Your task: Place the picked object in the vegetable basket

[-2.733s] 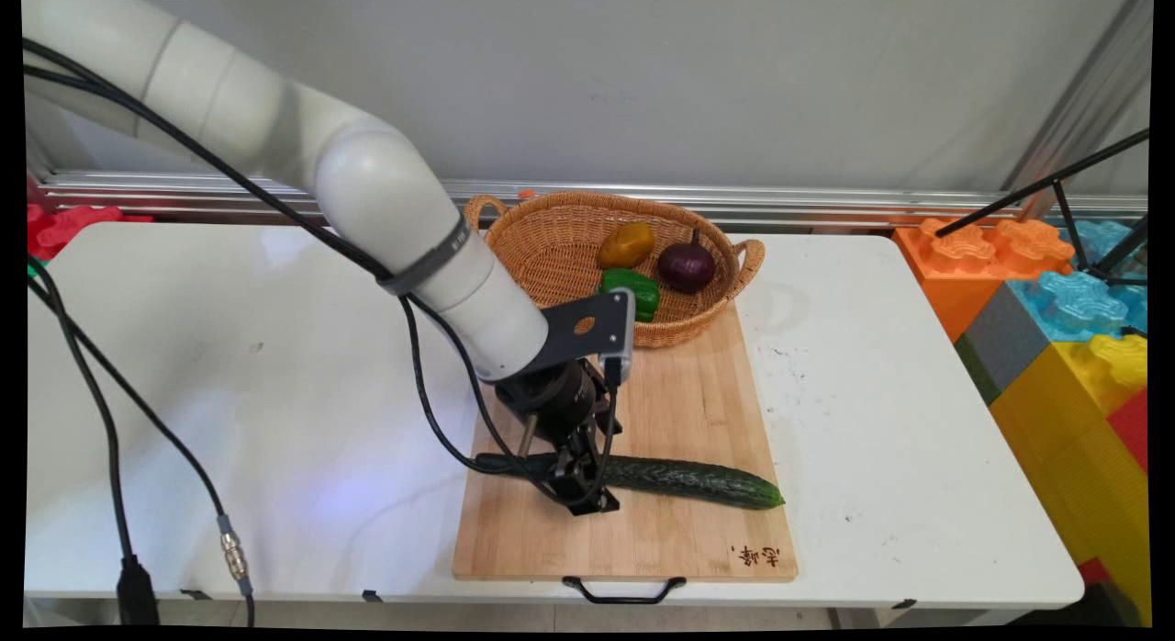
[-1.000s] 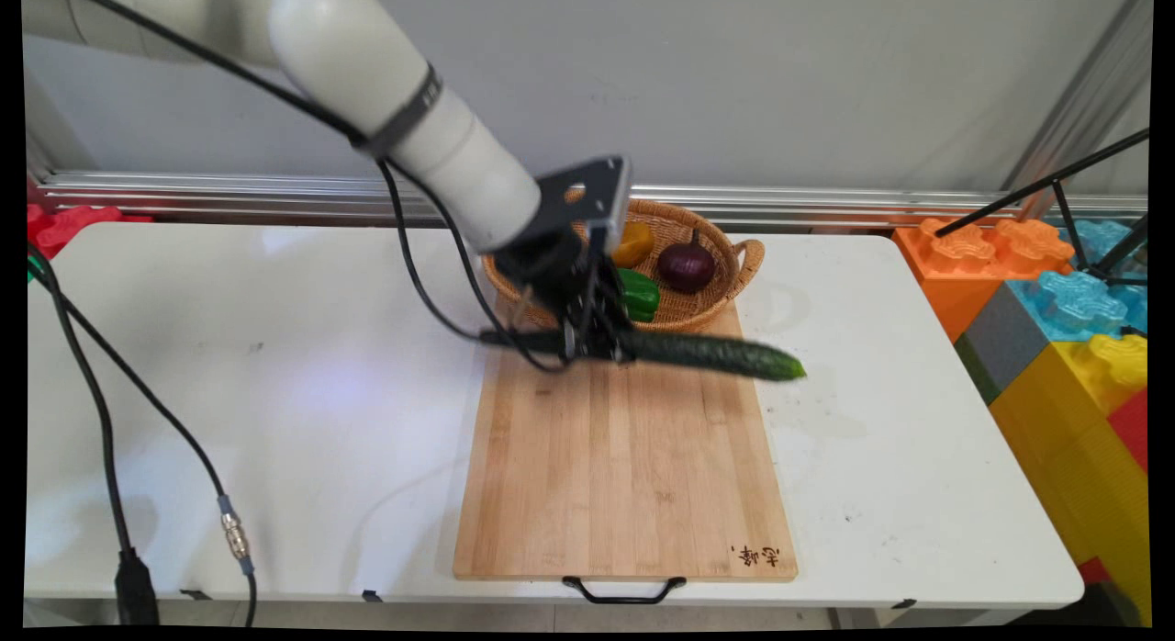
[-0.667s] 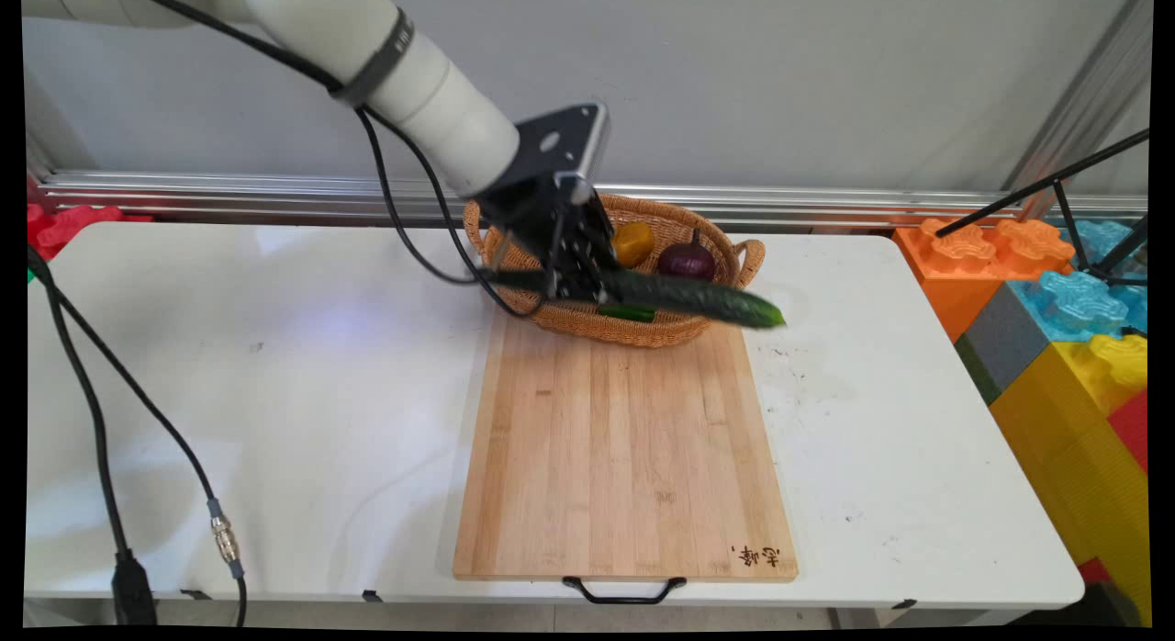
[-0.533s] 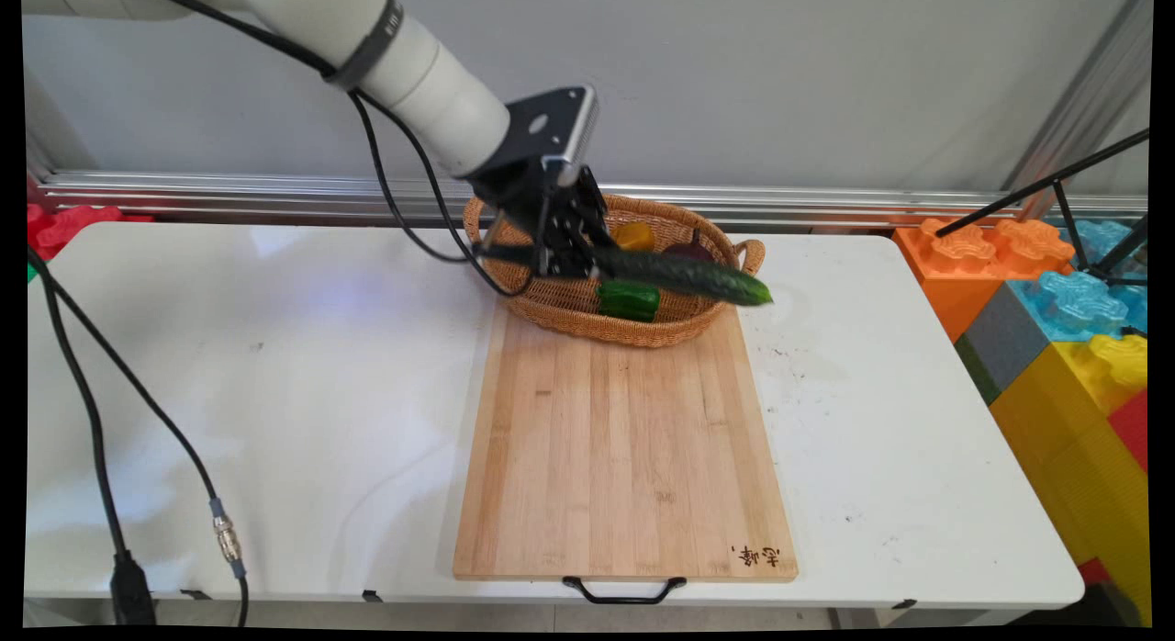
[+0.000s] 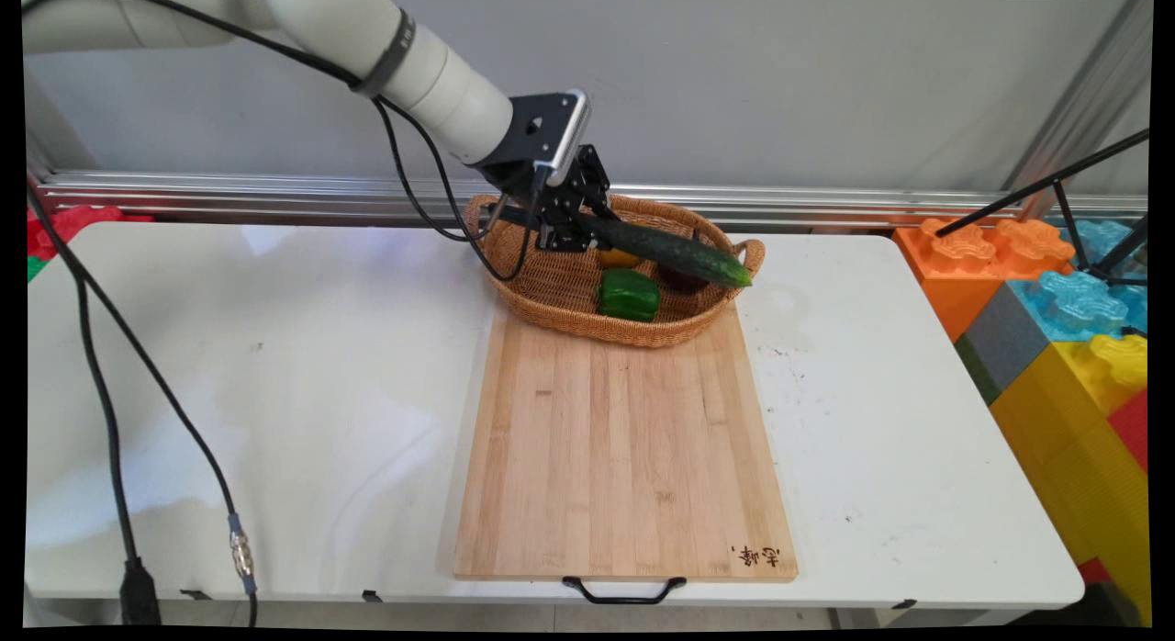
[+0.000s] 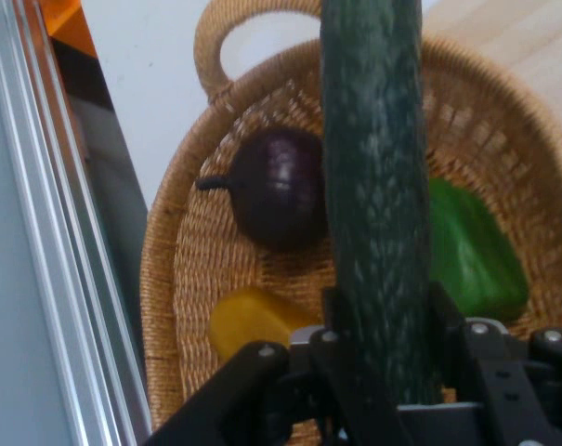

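Note:
My gripper (image 5: 560,230) (image 6: 385,325) is shut on a long dark green cucumber (image 5: 675,251) (image 6: 373,177) near its stem end and holds it in the air over the wicker basket (image 5: 551,287) (image 6: 183,279). The cucumber slants down to the right, its tip above the basket's right handle. Inside the basket lie a green pepper (image 5: 630,295) (image 6: 471,255), a yellow pepper (image 5: 617,257) (image 6: 253,318) and a purple onion (image 5: 677,278) (image 6: 276,186), the last two partly hidden by the cucumber in the main view.
A wooden cutting board (image 5: 624,448) lies bare in front of the basket, its black handle at the table's near edge. Big coloured blocks (image 5: 1056,301) stand off the table's right end. Black cables (image 5: 110,411) hang at the left.
The gripper lifted the cucumber off the cutting board and carried it back and up over the basket. The cucumber now tilts down to the right.

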Controlling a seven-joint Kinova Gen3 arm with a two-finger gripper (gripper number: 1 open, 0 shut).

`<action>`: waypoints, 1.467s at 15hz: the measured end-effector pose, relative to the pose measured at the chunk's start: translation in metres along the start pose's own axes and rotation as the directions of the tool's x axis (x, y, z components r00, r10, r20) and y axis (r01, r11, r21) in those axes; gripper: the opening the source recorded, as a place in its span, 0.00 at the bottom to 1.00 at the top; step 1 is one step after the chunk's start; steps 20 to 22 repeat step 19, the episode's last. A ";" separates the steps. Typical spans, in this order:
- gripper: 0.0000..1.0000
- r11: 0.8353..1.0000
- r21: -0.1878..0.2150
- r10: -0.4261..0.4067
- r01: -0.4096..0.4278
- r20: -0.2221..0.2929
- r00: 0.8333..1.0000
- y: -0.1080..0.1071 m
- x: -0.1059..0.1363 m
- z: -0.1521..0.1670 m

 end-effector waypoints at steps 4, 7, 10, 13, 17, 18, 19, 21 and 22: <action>0.00 1.000 -0.011 0.028 -0.028 0.012 1.000 -0.001 -0.018 0.023; 0.00 0.999 -0.016 0.032 -0.032 0.019 0.999 -0.002 -0.028 0.035; 0.00 0.999 -0.019 0.032 -0.032 0.022 0.999 -0.004 -0.036 0.046; 0.00 1.000 -0.017 0.021 -0.020 0.024 1.000 -0.007 -0.042 0.055; 1.00 0.999 -0.021 -0.033 0.033 0.003 0.999 -0.007 -0.039 0.057; 1.00 0.998 -0.022 -0.053 0.053 -0.001 0.999 -0.007 -0.038 0.056; 1.00 0.997 -0.023 -0.071 0.071 -0.004 0.997 -0.007 -0.036 0.054; 1.00 0.997 -0.023 -0.071 0.071 -0.004 0.997 -0.007 -0.036 0.054; 1.00 0.997 -0.023 -0.071 0.071 -0.004 0.997 -0.007 -0.036 0.054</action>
